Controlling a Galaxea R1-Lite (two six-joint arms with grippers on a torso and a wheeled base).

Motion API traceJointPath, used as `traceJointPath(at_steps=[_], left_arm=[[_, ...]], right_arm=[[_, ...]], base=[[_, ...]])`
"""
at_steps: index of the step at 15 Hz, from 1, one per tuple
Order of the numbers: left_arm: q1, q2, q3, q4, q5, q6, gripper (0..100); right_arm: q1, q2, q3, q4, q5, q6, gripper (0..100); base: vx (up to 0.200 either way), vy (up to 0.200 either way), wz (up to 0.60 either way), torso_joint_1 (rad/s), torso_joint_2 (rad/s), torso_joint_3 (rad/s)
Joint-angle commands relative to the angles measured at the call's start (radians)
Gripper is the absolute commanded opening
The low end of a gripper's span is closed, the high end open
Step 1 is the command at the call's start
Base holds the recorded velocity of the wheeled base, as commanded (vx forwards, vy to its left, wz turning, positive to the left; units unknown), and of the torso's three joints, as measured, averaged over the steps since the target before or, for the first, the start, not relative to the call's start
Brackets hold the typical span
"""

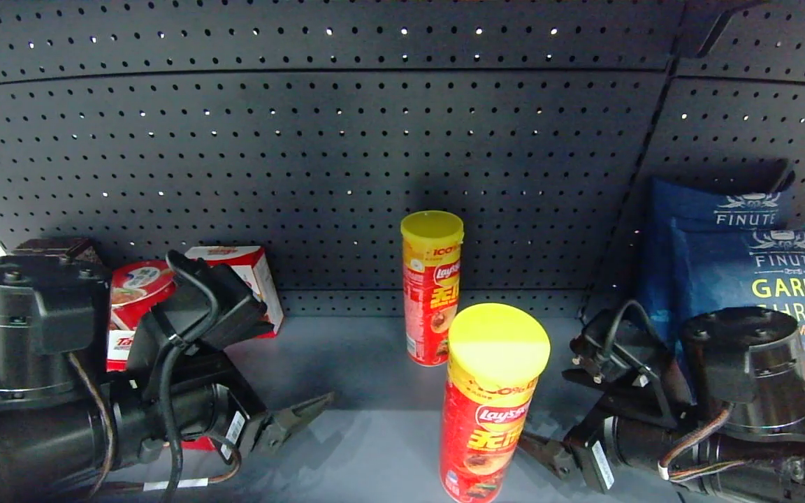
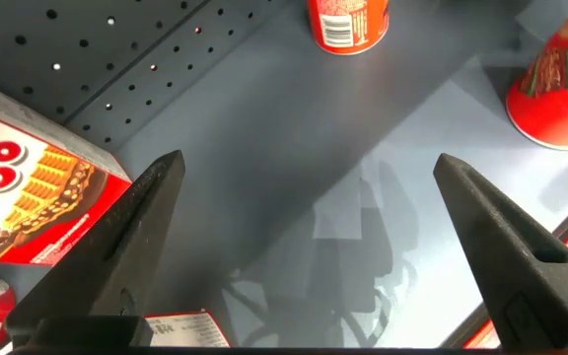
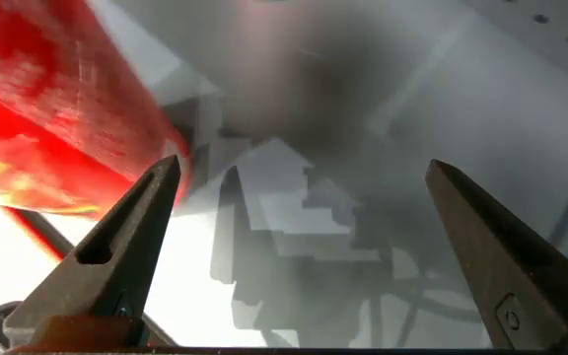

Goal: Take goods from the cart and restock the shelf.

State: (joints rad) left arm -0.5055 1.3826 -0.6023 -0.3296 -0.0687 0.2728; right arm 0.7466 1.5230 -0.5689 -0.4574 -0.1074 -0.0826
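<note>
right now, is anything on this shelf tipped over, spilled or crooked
Nothing stands out. The front chip can and rear chip can stand upright with lids on; the garlic shrimp chip bags stand upright at the right. No spill shows on the shelf.

Head above, wrists close over shelf

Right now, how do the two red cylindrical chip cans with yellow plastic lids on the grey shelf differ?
The rear red chip can stands deep on the shelf, near the black pegboard wall; the front red chip can stands near the shelf's front edge. The front can sits close to the open right gripper, ungripped; the rear can stands well away from it. Both are upright, lids on, with the same red print.
</note>
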Motion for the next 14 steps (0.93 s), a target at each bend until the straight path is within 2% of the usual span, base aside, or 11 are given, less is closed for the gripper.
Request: traceJointPath(at_steps=[1,14], left_arm=[[0.001,0.004,-0.001,0.000,0.000,0.000,100],[0.004,0.006,0.004,-0.013,0.000,0.000,100]], right_arm=[[0.020,0.011,-0.003,0.000,-0.001,0.000,100],[0.086,0.071,-0.042,-0.001,-0.001,0.000,100]], base=[[0.000,0.000,0.00,0.000,0.00,0.000],[0.000,0.000,0.00,0.000,0.00,0.000]])
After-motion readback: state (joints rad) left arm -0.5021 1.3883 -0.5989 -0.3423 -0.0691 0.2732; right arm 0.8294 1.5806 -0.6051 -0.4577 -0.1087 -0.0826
